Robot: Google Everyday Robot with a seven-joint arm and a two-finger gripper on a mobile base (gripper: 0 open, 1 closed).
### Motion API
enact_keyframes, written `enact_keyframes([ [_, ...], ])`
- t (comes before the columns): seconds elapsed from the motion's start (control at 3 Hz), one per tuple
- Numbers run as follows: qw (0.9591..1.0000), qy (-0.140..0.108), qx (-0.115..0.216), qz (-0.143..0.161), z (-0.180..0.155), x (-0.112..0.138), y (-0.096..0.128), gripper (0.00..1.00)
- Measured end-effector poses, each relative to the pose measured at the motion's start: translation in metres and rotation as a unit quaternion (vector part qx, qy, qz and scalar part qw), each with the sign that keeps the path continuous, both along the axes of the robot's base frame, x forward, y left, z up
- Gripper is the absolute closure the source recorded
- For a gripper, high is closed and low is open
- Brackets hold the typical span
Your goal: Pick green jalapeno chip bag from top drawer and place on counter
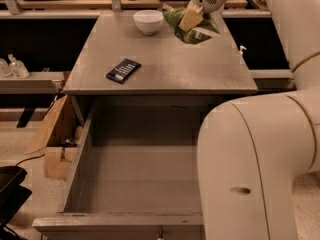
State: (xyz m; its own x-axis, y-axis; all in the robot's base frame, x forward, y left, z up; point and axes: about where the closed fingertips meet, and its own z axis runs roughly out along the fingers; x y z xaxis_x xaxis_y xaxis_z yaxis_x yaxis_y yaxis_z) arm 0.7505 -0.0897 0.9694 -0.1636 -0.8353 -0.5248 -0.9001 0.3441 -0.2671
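Observation:
The green jalapeno chip bag (pixel 187 28) is a wrinkly light-green bag held up over the far right part of the counter (pixel 165 66). My gripper (pixel 191 19) is starting to open on the bag but still holds it from above, just right of the white bowl. The bag hangs above the counter surface. The top drawer (pixel 135 184) stands pulled open below the counter, and its grey floor is bare where it shows. My white arm covers the drawer's right side.
A white bowl (pixel 149 21) stands at the counter's back. A flat black packet (pixel 123 70) lies on the counter's left front. Wooden benches with cables run behind. Cardboard pieces (pixel 52 134) and a black object lie on the floor at left.

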Motion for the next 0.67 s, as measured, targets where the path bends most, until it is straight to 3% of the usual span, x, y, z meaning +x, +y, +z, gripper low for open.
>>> enact_keyframes([
  [0.67,1.0,0.006,0.0,0.002,-0.0084,0.0029,0.0038,0.37],
])
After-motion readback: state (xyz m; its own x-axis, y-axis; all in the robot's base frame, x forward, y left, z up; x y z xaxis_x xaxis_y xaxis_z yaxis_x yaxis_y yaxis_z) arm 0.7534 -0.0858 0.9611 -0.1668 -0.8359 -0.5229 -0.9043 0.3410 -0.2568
